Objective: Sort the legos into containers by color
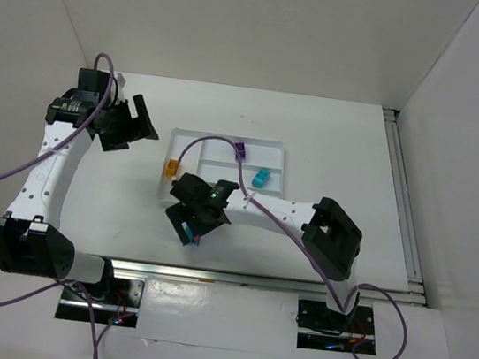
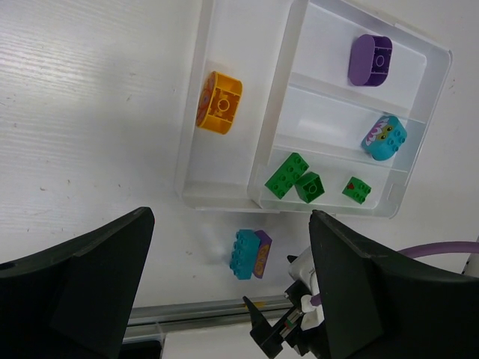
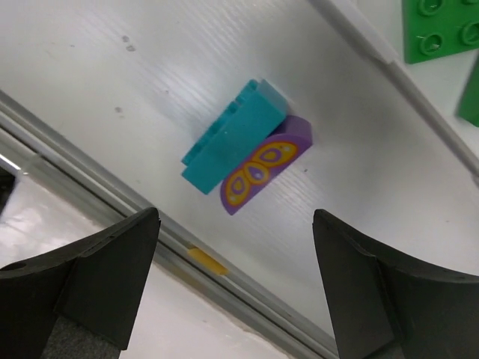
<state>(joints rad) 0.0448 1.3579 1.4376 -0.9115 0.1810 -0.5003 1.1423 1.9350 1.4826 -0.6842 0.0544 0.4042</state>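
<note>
Cyan and purple legos (image 3: 243, 149), stuck together, lie on the bench (image 3: 112, 90) just outside the tray (image 2: 224, 200), directly under the right hand (image 3: 236, 288). It gapes wide and empty, their long axis slanting across its gap.

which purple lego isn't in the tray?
The purple one with the yellow print, joined to a cyan brick on the table. The plain purple one sits in a tray compartment.

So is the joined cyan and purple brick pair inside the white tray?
No, the joined cyan-and-purple plastic bricks lie on the table, outside the translucent white tray.
</note>
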